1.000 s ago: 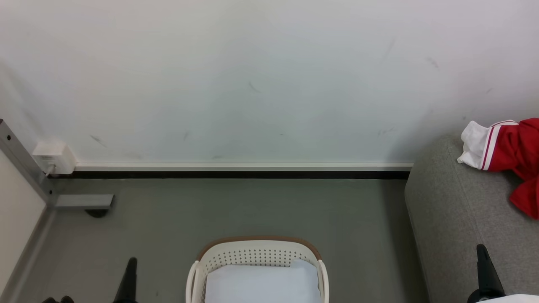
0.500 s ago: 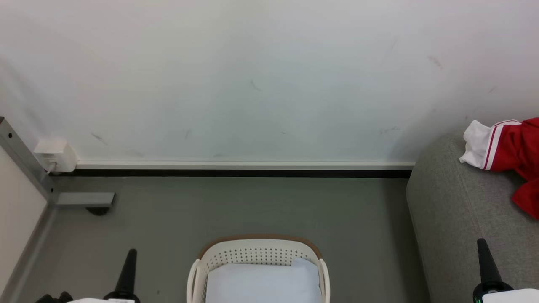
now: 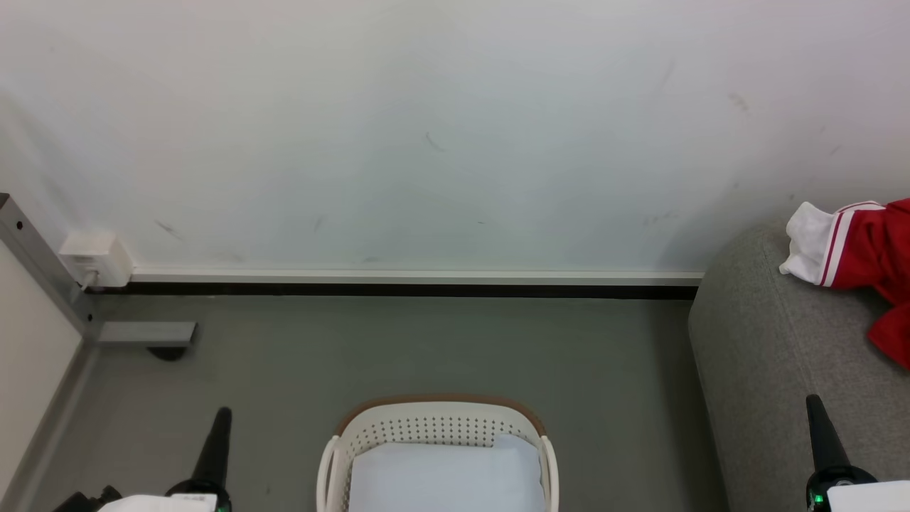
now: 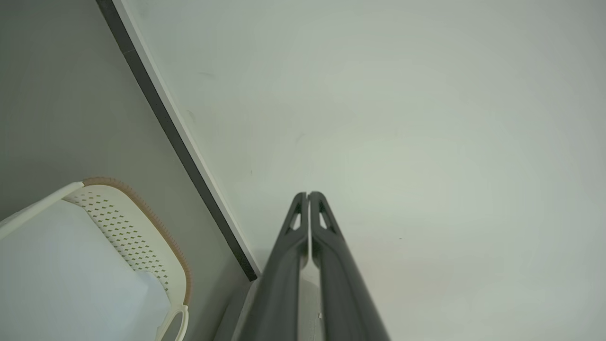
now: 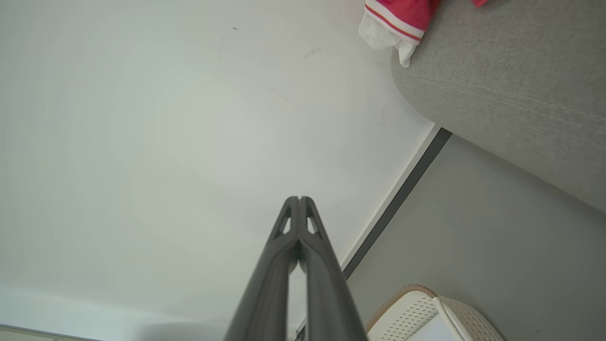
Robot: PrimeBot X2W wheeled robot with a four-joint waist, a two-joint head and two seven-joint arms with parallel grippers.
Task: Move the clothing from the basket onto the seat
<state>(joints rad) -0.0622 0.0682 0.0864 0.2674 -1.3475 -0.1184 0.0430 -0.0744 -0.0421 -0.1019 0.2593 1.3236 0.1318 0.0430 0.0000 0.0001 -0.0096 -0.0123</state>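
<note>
Red clothing [image 3: 871, 256] with a white panel and striped trim lies on the grey seat [image 3: 768, 355] at the right; in the right wrist view the clothing [image 5: 402, 14] hangs at the seat's [image 5: 511, 85] edge. The white basket [image 3: 441, 427] with a brown rim stands on the floor at bottom centre, holding a pale white-blue sheet [image 3: 444, 480]. My left gripper [image 3: 222, 416] points up left of the basket, shut and empty; its fingertips [image 4: 307, 195] meet. My right gripper [image 3: 812, 405] is over the seat's front, shut and empty, its tips [image 5: 299, 199] together.
A white wall with a dark baseboard [image 3: 412, 289] runs behind the basket. A grey metal post and foot [image 3: 146, 333] with a white box [image 3: 92, 257] stand at the left. Grey floor [image 3: 426, 348] lies between basket and wall.
Both grippers have risen slightly into the head view. The whole picture has shifted a little, so the camera has moved. The clothing, basket and seat stay put.
</note>
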